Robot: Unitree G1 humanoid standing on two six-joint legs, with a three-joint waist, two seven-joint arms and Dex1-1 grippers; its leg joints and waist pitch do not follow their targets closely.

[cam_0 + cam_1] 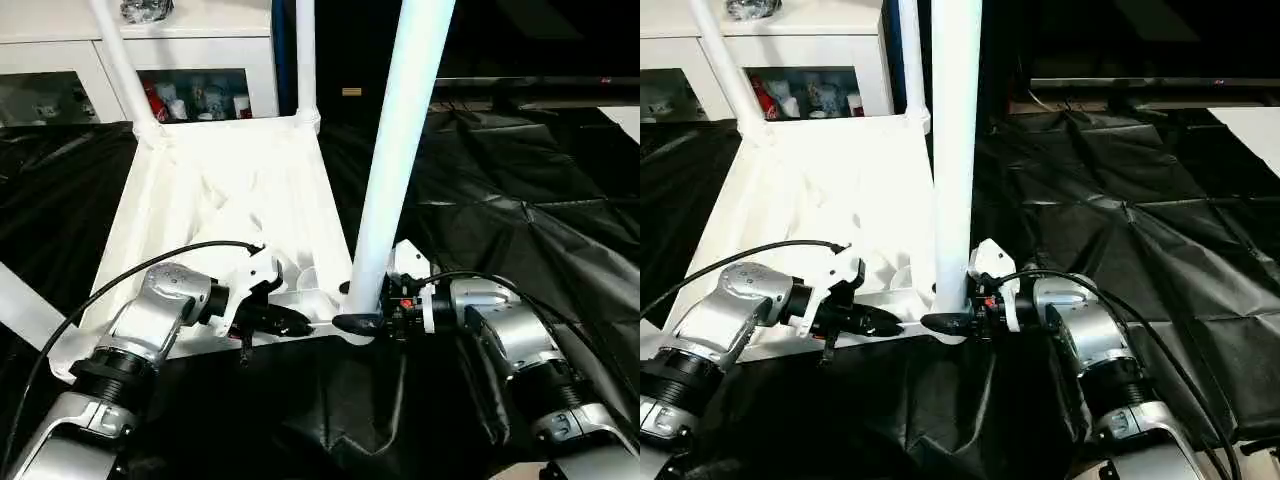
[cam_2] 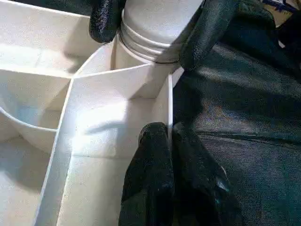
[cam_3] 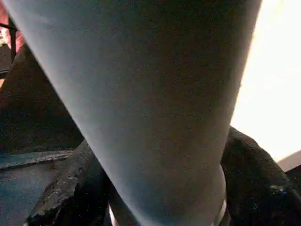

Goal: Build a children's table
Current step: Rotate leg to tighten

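The white tabletop [image 1: 190,200] lies upside down on a black sheet, ribbed underside up. Two white legs [image 1: 120,60] [image 1: 306,60] stand in its far corner sockets. A third leg [image 1: 400,130] stands upright at the near right corner socket, and my right gripper [image 1: 362,322] is shut around its base. In the left wrist view that leg's ringed end [image 2: 155,23] sits between the right gripper's fingers [image 2: 207,28]. My left gripper [image 2: 170,155] is shut on the tabletop's thin near rim wall [image 2: 168,108], just left of that corner. Another white tube [image 1: 22,305] crosses the left edge.
A white cabinet [image 1: 200,40] with glass doors stands behind the tabletop. The crumpled black sheet [image 1: 500,180] covers the floor all around. A dark low shelf [image 1: 530,90] runs along the back right, with pale floor [image 1: 625,118] beside it.
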